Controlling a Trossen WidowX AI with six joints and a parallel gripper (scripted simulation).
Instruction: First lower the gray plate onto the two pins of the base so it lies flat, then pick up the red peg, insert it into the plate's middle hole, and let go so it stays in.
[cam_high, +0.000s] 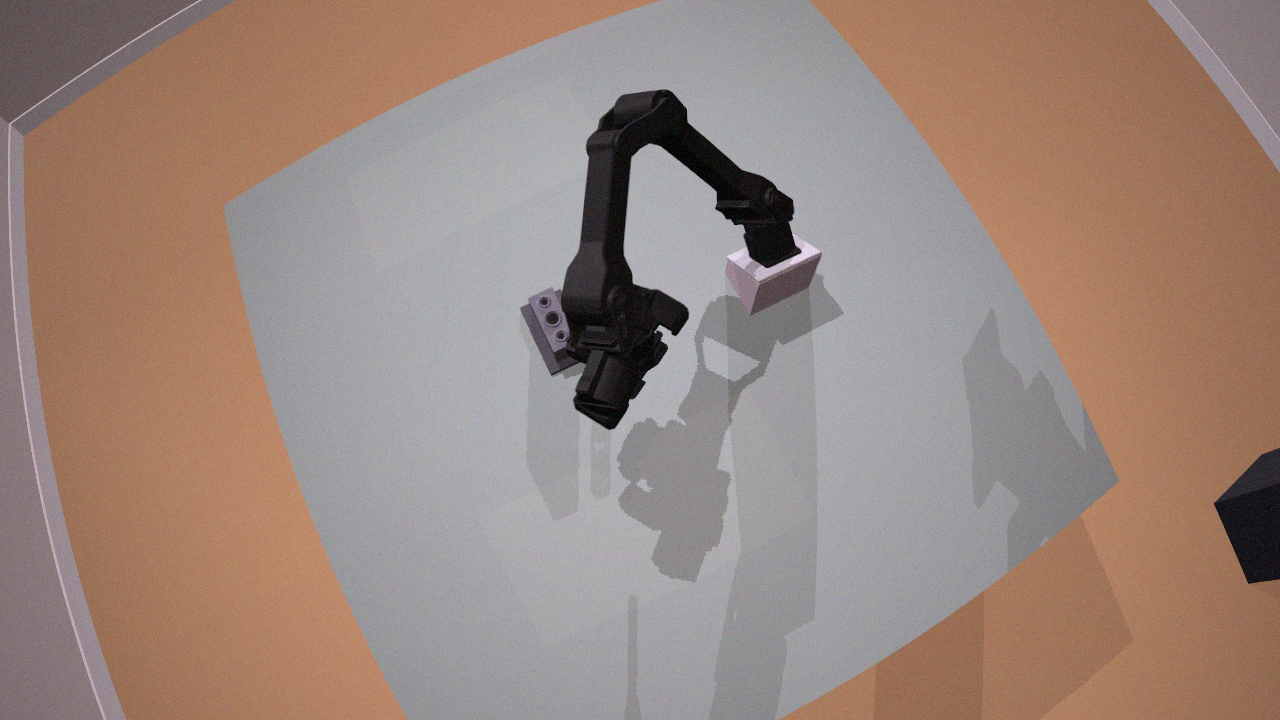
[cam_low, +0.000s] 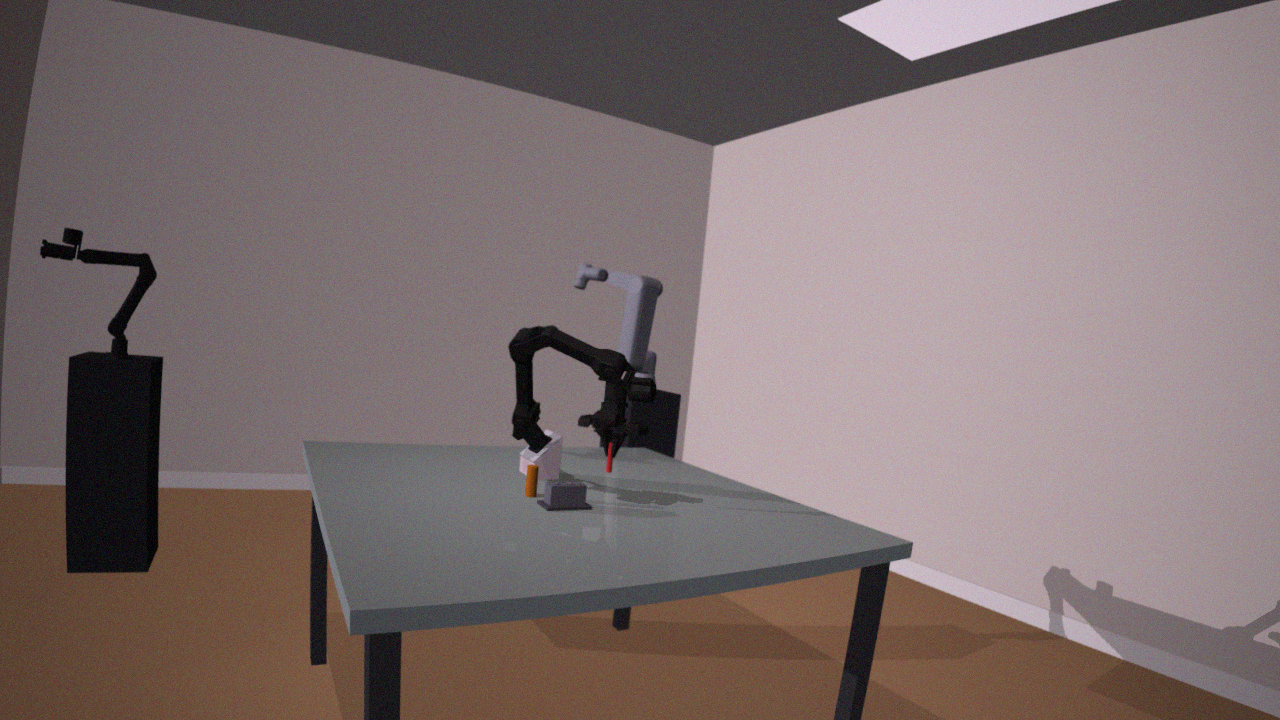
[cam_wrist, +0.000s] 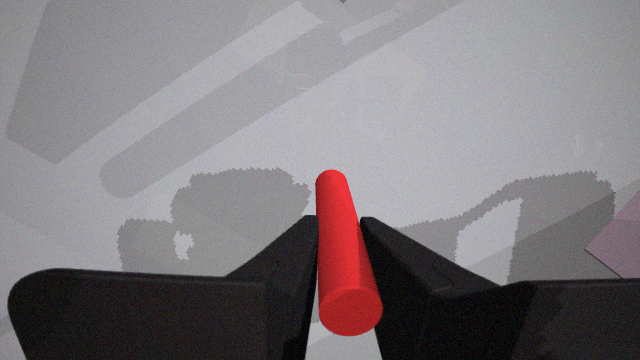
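Observation:
My gripper (cam_low: 611, 446) (cam_wrist: 338, 229) is shut on the red peg (cam_low: 609, 460) (cam_wrist: 346, 270). The peg is upright between the fingertips and hangs above the table, to the right of the base in the exterior view. The gray plate (cam_high: 541, 313) (cam_low: 565, 493) lies flat on the dark base (cam_high: 539, 338) (cam_low: 565, 506). Its middle hole (cam_high: 552, 317) is empty, between two smaller holes. In the top view the arm covers the plate's right side, and the fingers and the peg are hidden. The base is not in the wrist view.
An orange cylinder (cam_low: 531, 480) stands close to the base, hidden behind the arm in the top view. The arm's pinkish-white mounting block (cam_high: 778, 282) (cam_low: 542, 458) stands on the table (cam_high: 402, 358) (cam_low: 447, 546). Other arms stand on black pedestals away from the table.

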